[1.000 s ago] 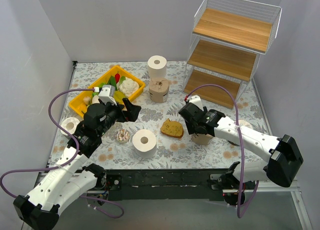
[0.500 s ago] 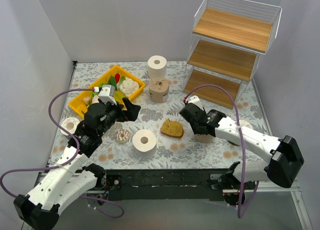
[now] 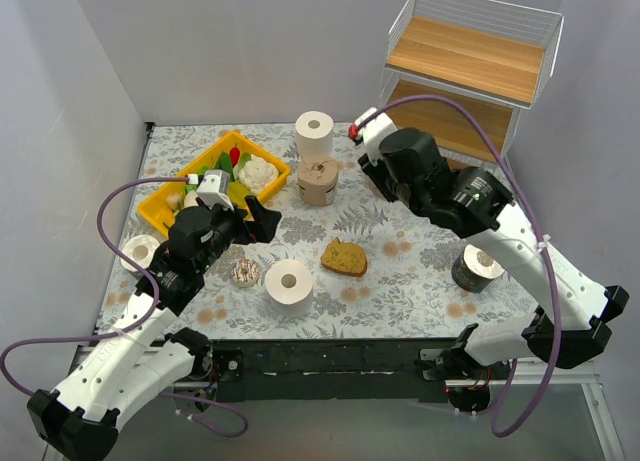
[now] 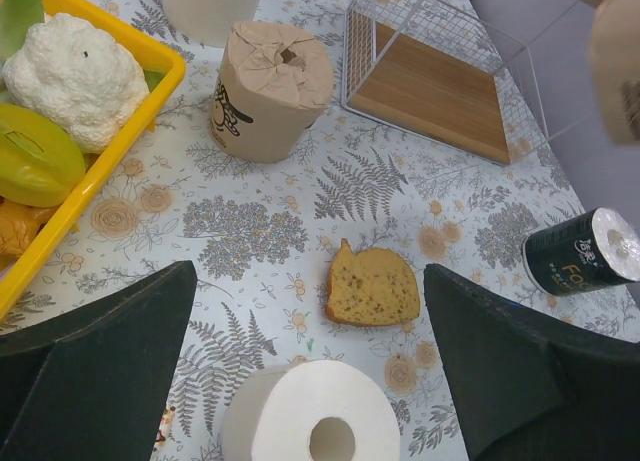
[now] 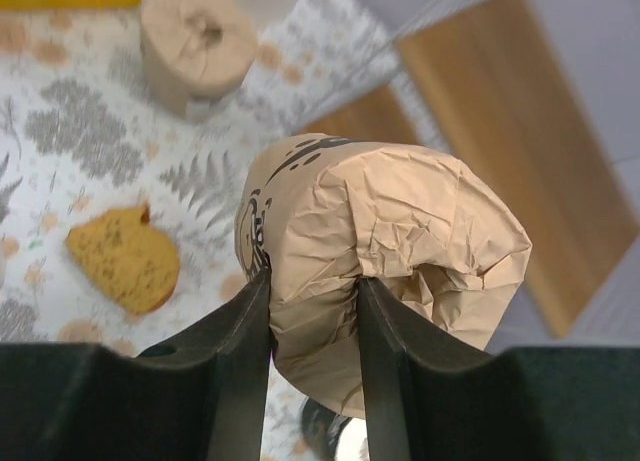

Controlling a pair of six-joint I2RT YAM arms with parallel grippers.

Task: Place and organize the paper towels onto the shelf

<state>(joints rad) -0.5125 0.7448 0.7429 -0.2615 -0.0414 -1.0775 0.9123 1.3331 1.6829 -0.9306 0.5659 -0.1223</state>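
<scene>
From above, a fern-and-flower cloth (image 3: 400, 291) covers the whole table, and plain pale grey walls (image 3: 220, 51) close it in on three sides. The shelf (image 3: 465, 56) stands in the far right corner, and the boards I can see are bare. The right arm reaches up high in front of it. One white roll (image 3: 314, 131) stands at the back of the cloth, with a tan roll (image 3: 318, 181) just in front of it. Another white roll (image 3: 289, 284) sits near the front, beside a bread slice (image 3: 344, 257). A dark roll (image 3: 474, 268) is off to the right, well apart. A yellow tray (image 3: 165, 216) sits on the left.

From the left wrist, the left gripper (image 4: 308, 273) hangs over the cloth with its jaws spread wide and nothing between them.

From the right wrist, the right gripper (image 5: 312, 281) clamps a crumpled tan-wrapped roll (image 5: 390, 231) in the air. The shelf boards are blurred beyond it.
</scene>
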